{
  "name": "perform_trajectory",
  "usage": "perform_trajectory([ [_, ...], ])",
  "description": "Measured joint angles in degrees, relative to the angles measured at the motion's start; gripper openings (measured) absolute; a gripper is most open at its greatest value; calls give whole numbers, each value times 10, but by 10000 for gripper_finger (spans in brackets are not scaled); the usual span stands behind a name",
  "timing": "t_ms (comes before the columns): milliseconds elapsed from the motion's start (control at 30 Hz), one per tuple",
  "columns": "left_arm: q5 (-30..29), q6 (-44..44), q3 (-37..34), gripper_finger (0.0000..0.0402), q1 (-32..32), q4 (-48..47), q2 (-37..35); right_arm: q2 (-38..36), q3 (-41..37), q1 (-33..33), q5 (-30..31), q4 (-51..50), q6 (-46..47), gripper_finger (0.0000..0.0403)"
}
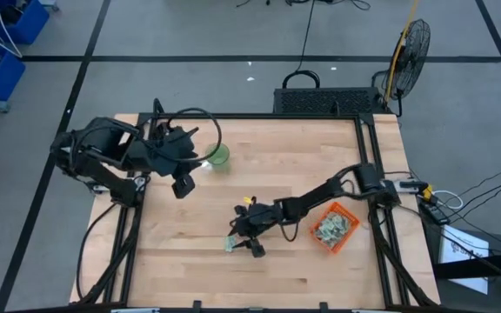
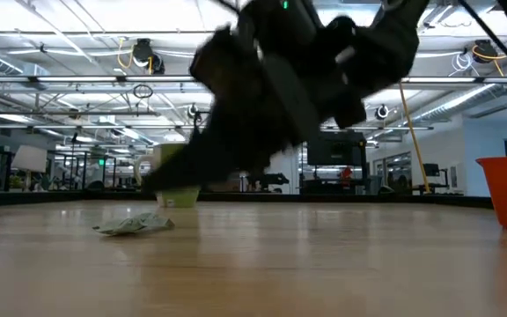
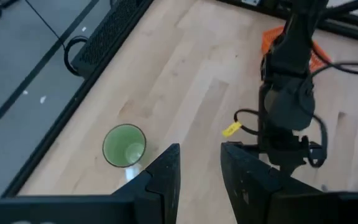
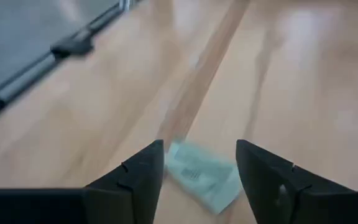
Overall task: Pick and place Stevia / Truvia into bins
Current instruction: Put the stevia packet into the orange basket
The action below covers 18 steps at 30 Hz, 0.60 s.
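Observation:
One pale green and white Stevia packet [image 4: 202, 177] lies flat on the wooden table, also seen in the high view [image 1: 230, 244] and the low view [image 2: 135, 225]. My right gripper [image 4: 201, 149] hovers open just above it, one finger on either side, touching nothing. The orange bin [image 1: 333, 228] stands near the table's right edge with several packets inside. My left gripper [image 1: 181, 184] waits open by the table's left side, near the green cup [image 3: 124, 146].
The green cup [image 1: 218, 156] stands upright on the far left part of the table. The right arm [image 3: 288, 106] reaches across the middle of the table. A black metal frame [image 1: 368, 156] runs along the table's sides. Bare wood lies toward the near edge.

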Motion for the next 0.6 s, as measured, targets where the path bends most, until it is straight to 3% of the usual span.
perform_trajectory([
  [200,-2,27,0,120,0,0,2,62,1,2,0,49,12,225],
  [333,-2,33,0,120,0,0,2,79,2,4,42,55,9,230],
  [467,2,37,0,120,0,0,3,83,-15,4,94,41,9,208],
  [600,23,56,0,120,0,0,3,83,-28,3,108,27,31,157],
])
